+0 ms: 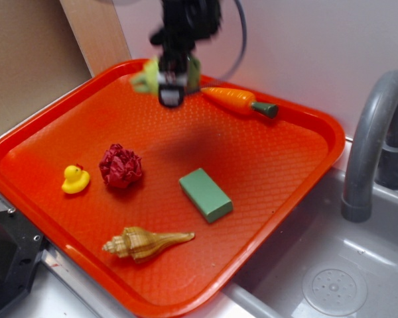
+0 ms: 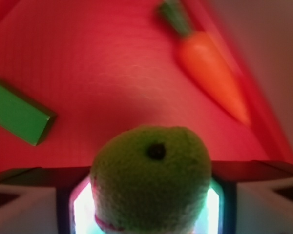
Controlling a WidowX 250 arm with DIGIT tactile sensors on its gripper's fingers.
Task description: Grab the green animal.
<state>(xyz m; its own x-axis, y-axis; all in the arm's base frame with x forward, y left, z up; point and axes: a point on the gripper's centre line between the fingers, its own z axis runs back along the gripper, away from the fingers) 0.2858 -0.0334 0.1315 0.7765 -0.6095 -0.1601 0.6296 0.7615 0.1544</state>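
Gripper (image 1: 171,93) pinches the green animal (image 2: 151,183) at the tray's (image 1: 288,205) far edge, head poking out past the fingers.

The gripper (image 1: 170,83) hides most of the green animal (image 1: 144,74) (exterior view); the arm above is blurred.

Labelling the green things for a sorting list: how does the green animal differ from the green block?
The green animal is fuzzy and rounded; the green block is smooth, flat and rectangular. The animal is yellow-green, the block a darker green. The animal sits between the fingers of the gripper at the far edge of the tray; the block lies free near the tray's middle. Both are green and over the same tray.
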